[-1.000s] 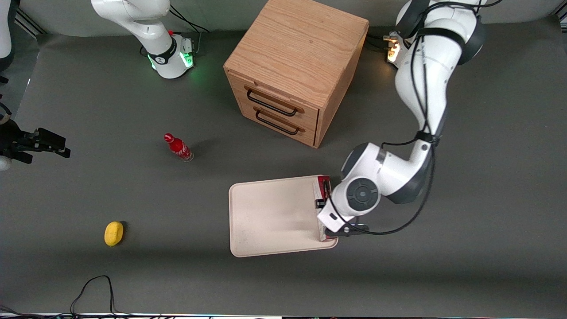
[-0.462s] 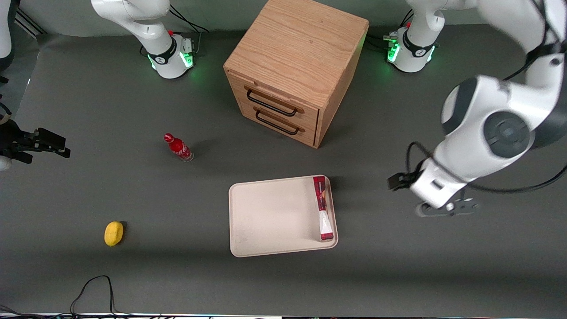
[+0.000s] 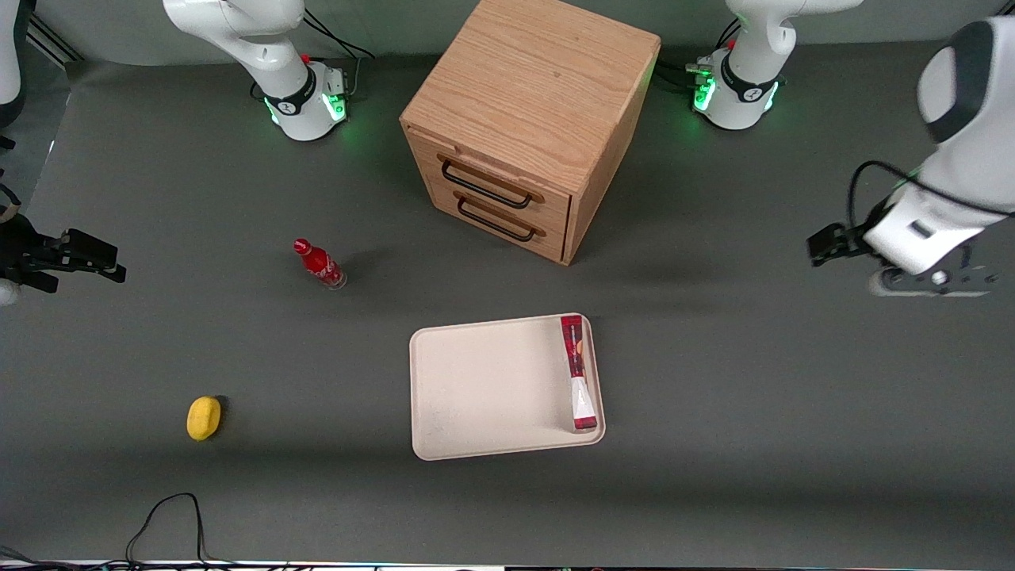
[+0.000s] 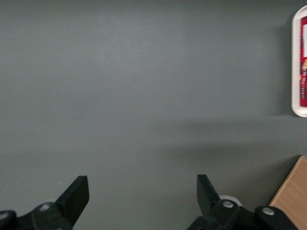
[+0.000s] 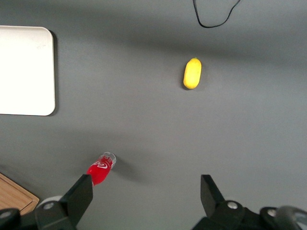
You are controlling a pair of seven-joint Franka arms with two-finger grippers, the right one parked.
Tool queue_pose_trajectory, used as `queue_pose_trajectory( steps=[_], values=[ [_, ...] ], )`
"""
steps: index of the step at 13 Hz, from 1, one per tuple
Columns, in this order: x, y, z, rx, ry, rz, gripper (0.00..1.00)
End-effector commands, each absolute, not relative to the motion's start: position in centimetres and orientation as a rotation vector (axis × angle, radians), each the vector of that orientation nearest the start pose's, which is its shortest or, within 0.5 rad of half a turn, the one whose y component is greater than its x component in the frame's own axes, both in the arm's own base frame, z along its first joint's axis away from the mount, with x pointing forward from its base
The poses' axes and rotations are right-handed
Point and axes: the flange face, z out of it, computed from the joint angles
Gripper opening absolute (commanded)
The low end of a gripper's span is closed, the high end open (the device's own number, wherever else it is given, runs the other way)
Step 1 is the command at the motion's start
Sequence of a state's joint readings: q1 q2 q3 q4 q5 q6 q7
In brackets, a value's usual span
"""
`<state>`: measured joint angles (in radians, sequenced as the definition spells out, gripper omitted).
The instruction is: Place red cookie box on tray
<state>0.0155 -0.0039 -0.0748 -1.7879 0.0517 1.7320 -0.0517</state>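
Pincer (image 4: 143, 196) withdrawn, wide open, empty.

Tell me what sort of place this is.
Probably a robot manipulation lab bench: arm bases bolted to a grey-matted table, with staged props, a tray holding a cookie box and a wooden cabinet. The gripper hangs open over bare mat at the working arm's end.

you see only a cut-off sliver of the tray (image 4: 298, 62) and red cookie box (image 4: 303, 62) from the wrist; the gripper (image 4: 143, 196) shows just its spread fingertips.
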Motion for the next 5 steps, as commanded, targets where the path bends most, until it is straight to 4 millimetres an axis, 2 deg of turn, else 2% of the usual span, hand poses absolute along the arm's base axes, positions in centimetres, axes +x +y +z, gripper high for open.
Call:
queue_pose_trajectory(
  steps=[1,2,5],
  values=[
    [54.6,-1.5,55.0,-3.048,0.033,0.121,1.00],
    [54.8,-0.9,55.9,-3.049,0.010,0.105,1.00],
    [55.4,-1.1,56.8,-3.046,-0.031,0.150,1.00]
  ],
)
